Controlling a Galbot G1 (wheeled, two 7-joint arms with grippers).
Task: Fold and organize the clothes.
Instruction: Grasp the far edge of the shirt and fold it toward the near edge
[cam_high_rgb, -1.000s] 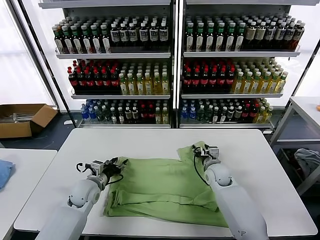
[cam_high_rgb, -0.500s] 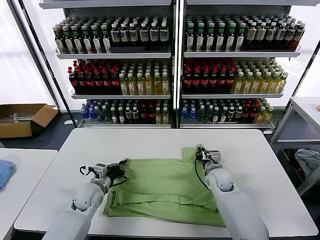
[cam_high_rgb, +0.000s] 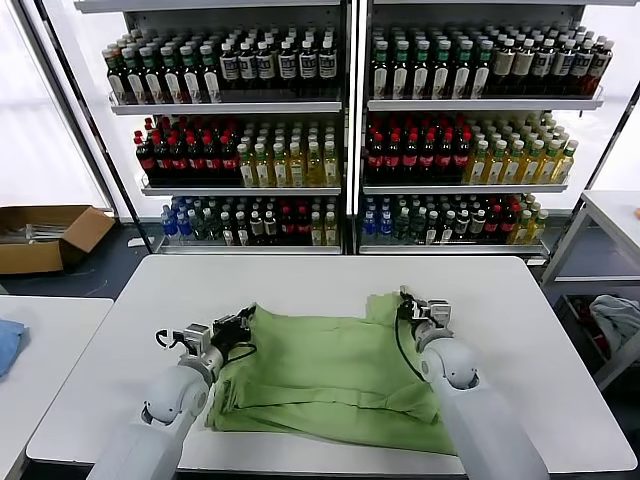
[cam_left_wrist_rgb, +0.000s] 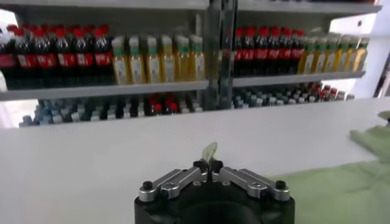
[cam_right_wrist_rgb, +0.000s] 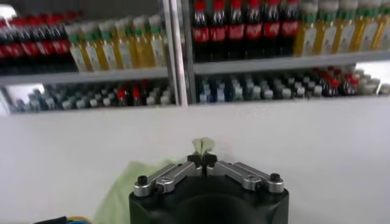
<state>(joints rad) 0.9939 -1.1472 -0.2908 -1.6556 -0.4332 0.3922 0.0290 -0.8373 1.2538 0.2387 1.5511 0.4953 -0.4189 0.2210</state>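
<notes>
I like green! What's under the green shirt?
The white table lies under the green polo shirt. Whether anything else sits beneath is hidden. Both grippers, left and right, pinch its edges.

Table (cam_high_rgb: 320, 280): polo shirt (cam_high_rgb: 330, 375) on its near half. Left gripper (cam_high_rgb: 243, 322) at shirt's far-left corner; right gripper (cam_high_rgb: 406, 304) at its far-right corner. Bottle shelves (cam_high_rgb: 345, 130) behind table. Cardboard box (cam_high_rgb: 45, 238) on floor, left of table.
</notes>
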